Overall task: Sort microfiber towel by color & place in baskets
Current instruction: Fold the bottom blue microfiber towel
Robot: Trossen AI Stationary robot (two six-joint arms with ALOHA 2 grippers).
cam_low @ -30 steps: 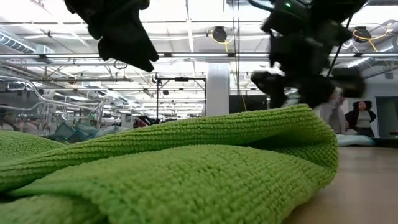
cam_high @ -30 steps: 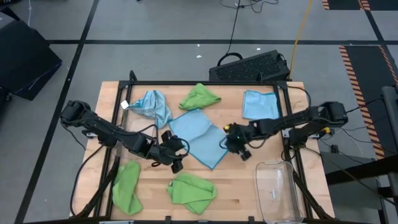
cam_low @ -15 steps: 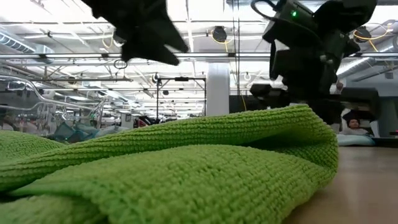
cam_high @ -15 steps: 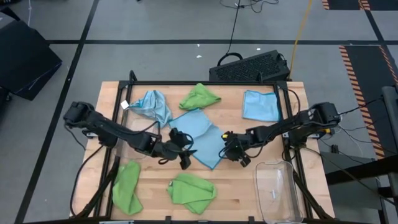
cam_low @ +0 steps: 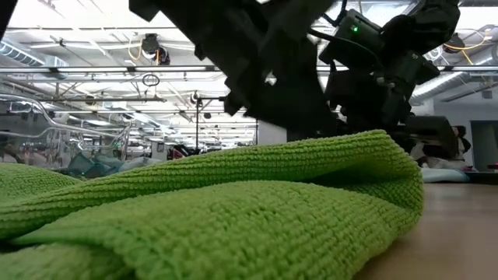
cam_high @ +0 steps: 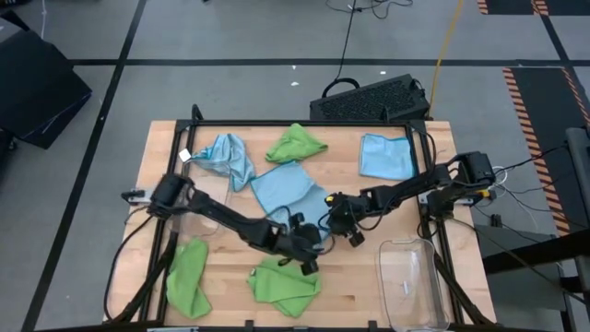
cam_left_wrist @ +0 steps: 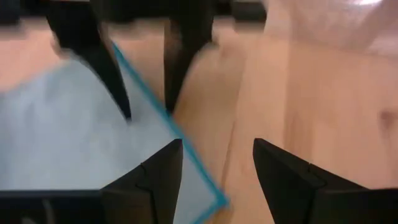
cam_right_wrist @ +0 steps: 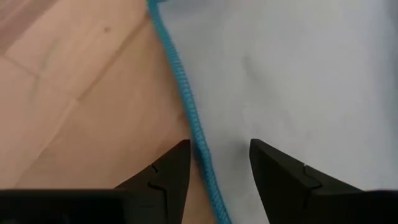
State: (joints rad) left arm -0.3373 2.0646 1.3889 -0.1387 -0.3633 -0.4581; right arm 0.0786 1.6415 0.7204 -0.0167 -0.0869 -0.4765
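Where the wooden table [cam_high: 221,286] is busiest, at its middle, both dark arms meet over a flat light blue towel [cam_high: 288,189]. The left gripper [cam_left_wrist: 217,171] hovers with fingers spread at the towel's near corner. The right gripper [cam_right_wrist: 219,168], also spread, straddles the towel's stitched side edge. Neither pinches anything. Two more blue towels [cam_high: 385,155] lie toward the far edge, one crumpled, beside a green towel [cam_high: 296,144]; two green ones lie near the front. A clear basket [cam_high: 412,283] stands empty at the front right.
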